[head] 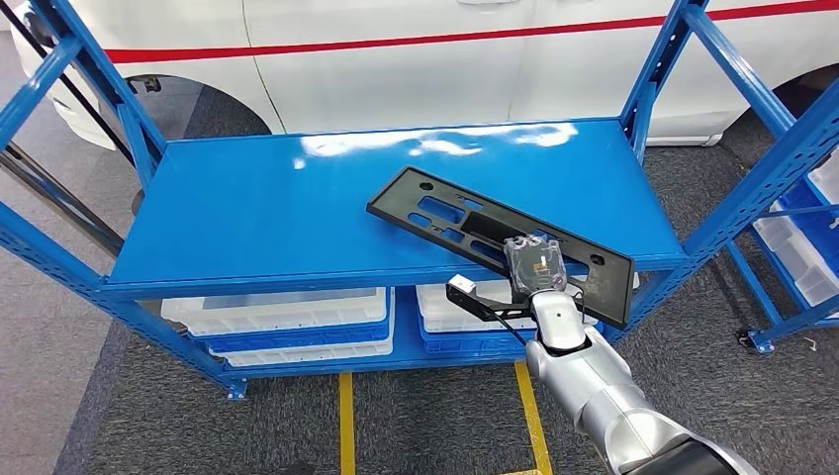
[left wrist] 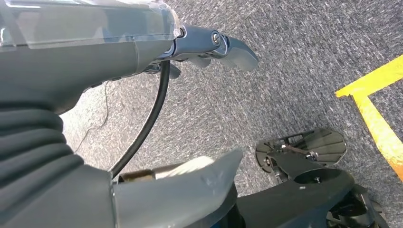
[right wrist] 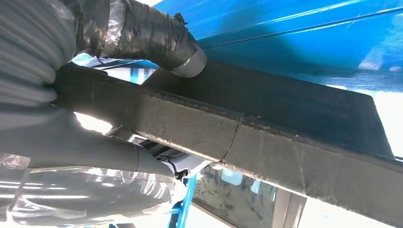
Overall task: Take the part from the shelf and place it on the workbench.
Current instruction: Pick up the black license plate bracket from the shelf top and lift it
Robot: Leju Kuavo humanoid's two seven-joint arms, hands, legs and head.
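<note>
A long black part (head: 475, 223) with several cut-outs lies at an angle on the blue shelf top (head: 277, 208), its right end sticking out past the front edge. My right hand (head: 537, 265) grips the part's long near side from the front. In the right wrist view the thumb (right wrist: 157, 38) presses one face of the part (right wrist: 285, 123) while the fingers (right wrist: 95, 190) wrap the other face. My left hand (left wrist: 95, 52) hangs over the grey floor with its fingers apart and nothing in it.
White bins (head: 287, 312) sit on the lower shelf level. A white car (head: 396, 59) stands right behind the shelf. Another blue rack with white bins (head: 801, 247) is at the right. Yellow floor lines (head: 345, 421) run in front of the shelf.
</note>
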